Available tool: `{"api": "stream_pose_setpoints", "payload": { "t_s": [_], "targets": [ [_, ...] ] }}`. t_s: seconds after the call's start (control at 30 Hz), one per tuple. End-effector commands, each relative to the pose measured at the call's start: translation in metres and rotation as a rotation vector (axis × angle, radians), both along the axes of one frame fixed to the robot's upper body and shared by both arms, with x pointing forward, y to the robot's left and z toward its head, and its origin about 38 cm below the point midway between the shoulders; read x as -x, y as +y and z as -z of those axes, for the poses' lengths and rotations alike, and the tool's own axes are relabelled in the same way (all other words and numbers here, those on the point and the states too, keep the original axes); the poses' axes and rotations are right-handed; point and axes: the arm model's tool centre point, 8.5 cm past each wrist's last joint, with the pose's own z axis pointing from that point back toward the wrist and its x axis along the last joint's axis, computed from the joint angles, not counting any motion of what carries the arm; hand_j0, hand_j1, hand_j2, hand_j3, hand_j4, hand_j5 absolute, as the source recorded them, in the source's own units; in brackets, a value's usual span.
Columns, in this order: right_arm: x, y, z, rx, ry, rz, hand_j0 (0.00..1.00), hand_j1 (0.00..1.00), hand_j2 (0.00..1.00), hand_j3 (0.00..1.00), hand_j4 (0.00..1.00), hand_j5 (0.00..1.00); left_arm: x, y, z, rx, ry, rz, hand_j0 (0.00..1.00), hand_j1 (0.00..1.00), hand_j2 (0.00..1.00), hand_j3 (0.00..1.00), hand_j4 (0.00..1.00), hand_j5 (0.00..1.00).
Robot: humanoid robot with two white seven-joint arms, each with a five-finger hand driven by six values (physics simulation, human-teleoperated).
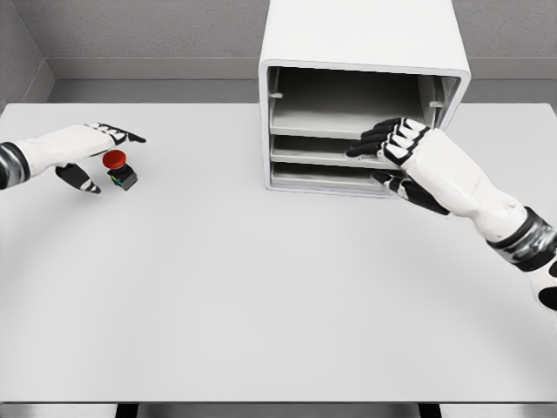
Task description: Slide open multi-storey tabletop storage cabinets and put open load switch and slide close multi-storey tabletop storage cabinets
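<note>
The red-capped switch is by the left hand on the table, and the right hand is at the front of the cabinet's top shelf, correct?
Not quite. The head view shows the right hand at the cabinet's middle shelf, not the top one. The red-capped switch does sit on the table by the left hand.

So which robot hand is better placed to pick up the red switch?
The left robot hand: its open fingers already flank the red switch on the table's left. The right robot hand is far away, at the cabinet shelves.
</note>
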Motion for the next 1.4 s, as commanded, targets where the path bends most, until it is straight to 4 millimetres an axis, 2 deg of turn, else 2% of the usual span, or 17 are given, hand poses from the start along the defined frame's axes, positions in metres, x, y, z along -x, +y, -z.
{"api": "stream_pose_setpoints", "payload": {
  "t_s": [0.0, 0.07, 0.27, 0.43, 0.67, 0.8, 0.93, 1.07, 1.2, 1.37],
  "targets": [
    [0.001, 0.012, 0.009, -0.016, 0.028, -0.026, 0.70, 0.70, 0.70, 0.70, 0.70, 0.70, 0.000, 0.003, 0.002, 0.006, 0.006, -0.010, 0.89, 0.89, 0.89, 0.89, 0.89, 0.89],
    [-0.007, 0.019, 0.012, -0.029, 0.036, -0.033, 0.70, 0.70, 0.70, 0.70, 0.70, 0.70, 0.000, 0.003, 0.002, 0.006, 0.007, -0.011, 0.83, 0.83, 0.83, 0.83, 0.83, 0.83],
    [-0.026, 0.030, 0.022, -0.035, 0.063, -0.030, 0.70, 0.70, 0.70, 0.70, 0.70, 0.70, -0.003, 0.002, 0.002, -0.009, 0.007, -0.015, 0.82, 0.82, 0.82, 0.82, 0.82, 0.82],
    [-0.050, 0.032, 0.030, -0.049, 0.095, 0.003, 0.72, 0.72, 0.72, 0.72, 0.72, 0.72, -0.004, -0.001, 0.002, -0.006, 0.007, -0.010, 0.82, 0.82, 0.82, 0.82, 0.82, 0.82],
    [-0.065, 0.032, 0.042, -0.039, 0.134, 0.025, 0.72, 0.72, 0.72, 0.72, 0.72, 0.72, -0.004, -0.003, 0.004, -0.010, 0.008, -0.007, 0.82, 0.82, 0.82, 0.82, 0.82, 0.82],
    [-0.073, 0.035, 0.045, -0.042, 0.149, 0.035, 0.73, 0.73, 0.73, 0.73, 0.73, 0.73, -0.004, -0.005, 0.004, -0.012, 0.008, -0.004, 0.78, 0.78, 0.78, 0.78, 0.78, 0.78],
    [-0.079, 0.033, 0.047, -0.034, 0.157, 0.045, 0.73, 0.73, 0.73, 0.73, 0.73, 0.73, -0.005, -0.006, 0.005, -0.011, 0.009, -0.002, 0.67, 0.67, 0.67, 0.67, 0.67, 0.67],
    [-0.086, 0.033, 0.050, -0.035, 0.169, 0.057, 0.73, 0.73, 0.73, 0.73, 0.73, 0.73, -0.004, -0.006, 0.006, -0.011, 0.010, -0.002, 0.63, 0.63, 0.63, 0.63, 0.63, 0.63],
    [-0.087, 0.036, 0.052, -0.040, 0.174, 0.056, 0.73, 0.73, 0.73, 0.73, 0.73, 0.73, -0.004, -0.006, 0.006, -0.011, 0.010, -0.002, 0.52, 0.52, 0.52, 0.52, 0.52, 0.52],
    [-0.089, 0.038, 0.061, -0.019, 0.196, 0.057, 0.73, 0.73, 0.73, 0.73, 0.73, 0.73, -0.004, -0.007, 0.004, -0.010, 0.006, 0.000, 0.43, 0.43, 0.43, 0.43, 0.43, 0.43]
  ]
}}
